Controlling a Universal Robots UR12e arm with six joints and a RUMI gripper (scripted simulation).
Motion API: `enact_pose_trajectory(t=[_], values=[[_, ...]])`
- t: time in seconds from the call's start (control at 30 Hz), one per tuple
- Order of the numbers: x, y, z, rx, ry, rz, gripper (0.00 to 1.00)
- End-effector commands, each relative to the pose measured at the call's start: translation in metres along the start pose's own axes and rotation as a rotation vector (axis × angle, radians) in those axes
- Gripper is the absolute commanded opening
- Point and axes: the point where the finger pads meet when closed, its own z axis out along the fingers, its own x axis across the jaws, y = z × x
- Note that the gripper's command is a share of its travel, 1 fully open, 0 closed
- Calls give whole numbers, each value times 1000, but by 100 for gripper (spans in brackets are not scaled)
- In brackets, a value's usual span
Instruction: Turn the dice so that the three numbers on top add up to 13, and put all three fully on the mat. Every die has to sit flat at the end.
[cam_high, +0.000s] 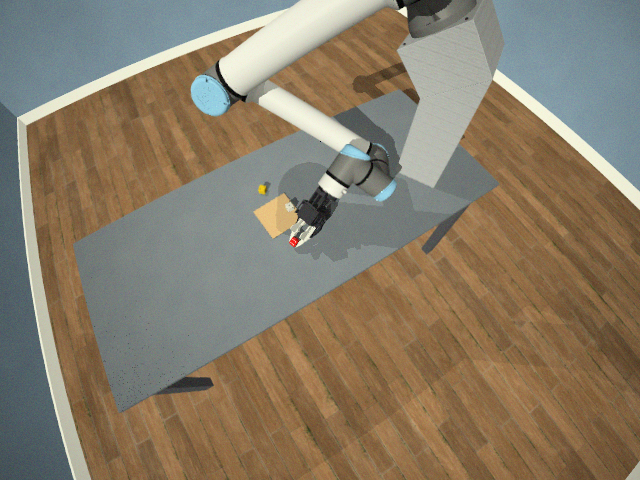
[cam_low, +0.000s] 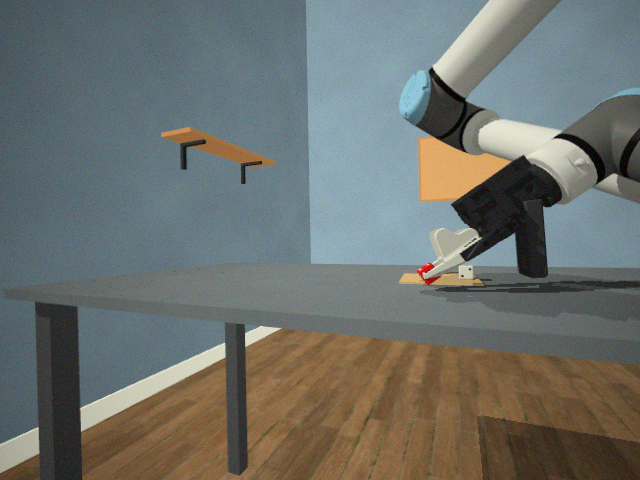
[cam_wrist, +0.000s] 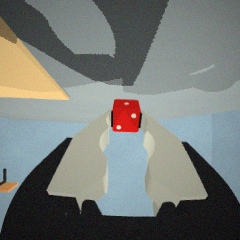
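Observation:
My gripper (cam_high: 294, 241) (cam_low: 427, 274) (cam_wrist: 125, 112) is shut on the red die (cam_high: 293, 241) (cam_low: 425, 269) (cam_wrist: 126, 116) and reaches down at a slant. The red die is tilted, beside the mat's near edge in the top view; whether it touches the table I cannot tell. The white die (cam_high: 289, 206) (cam_low: 465, 272) sits flat on the tan mat (cam_high: 268, 217) (cam_low: 408, 279) (cam_wrist: 25, 75), close to the gripper body. The yellow die (cam_high: 262, 189) lies on the table off the mat; it is not visible in the exterior view. The dice's top numbers are too small to read surely.
The grey table (cam_high: 170, 248) (cam_low: 258, 294) carries everything. The gripper's dark body hangs over the mat's right corner in the top view. The arm's forearm passes above the table's back part. A wall shelf (cam_low: 222, 147) is far behind the table.

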Motion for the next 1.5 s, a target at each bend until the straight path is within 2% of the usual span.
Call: enact_pose_trajectory(t=[0.0,1.47], values=[[0,-2,1,0,0,0,6],[0,-8,6,0,0,0,6]])
